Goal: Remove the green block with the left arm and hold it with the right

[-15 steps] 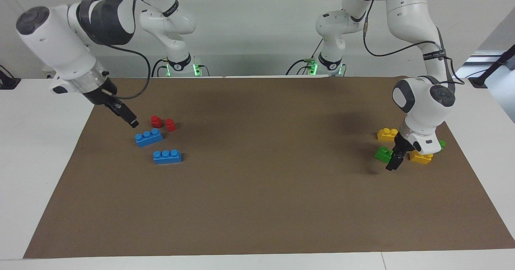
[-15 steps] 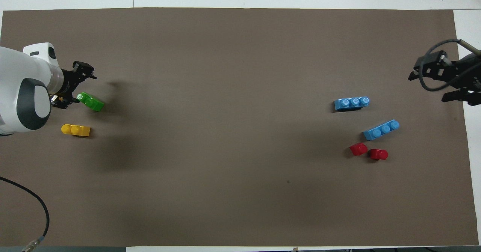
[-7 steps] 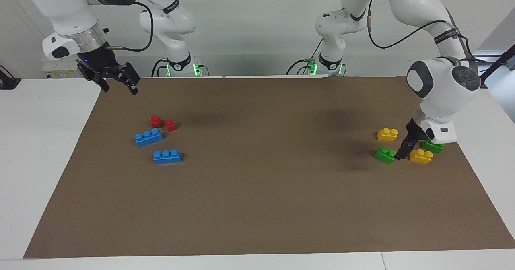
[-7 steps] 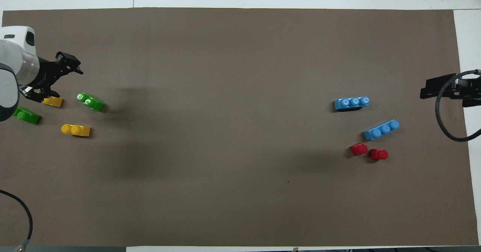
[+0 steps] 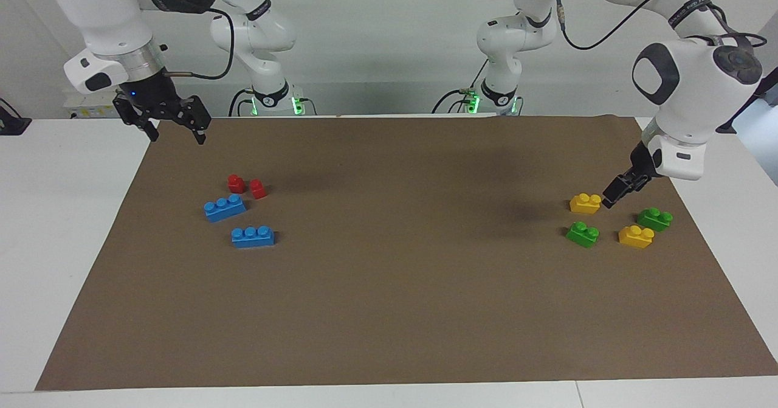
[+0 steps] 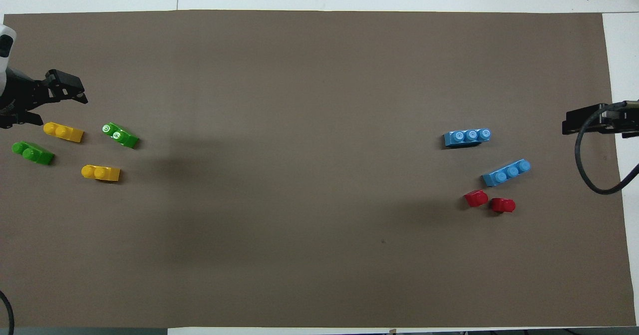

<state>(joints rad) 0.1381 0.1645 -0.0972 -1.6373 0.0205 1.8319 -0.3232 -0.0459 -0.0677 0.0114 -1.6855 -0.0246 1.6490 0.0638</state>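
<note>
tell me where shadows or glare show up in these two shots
Facing view: soft dark patches on the brown mat, the strongest beside the yellow brick under the left gripper. Overhead view: broad faint shadows, plus white glare spots on the studs of the green block.

Left tool (image 6: 30, 98) cut off by overhead edge, right tool (image 6: 594, 120) likewise, finger gaps unreadable
</note>
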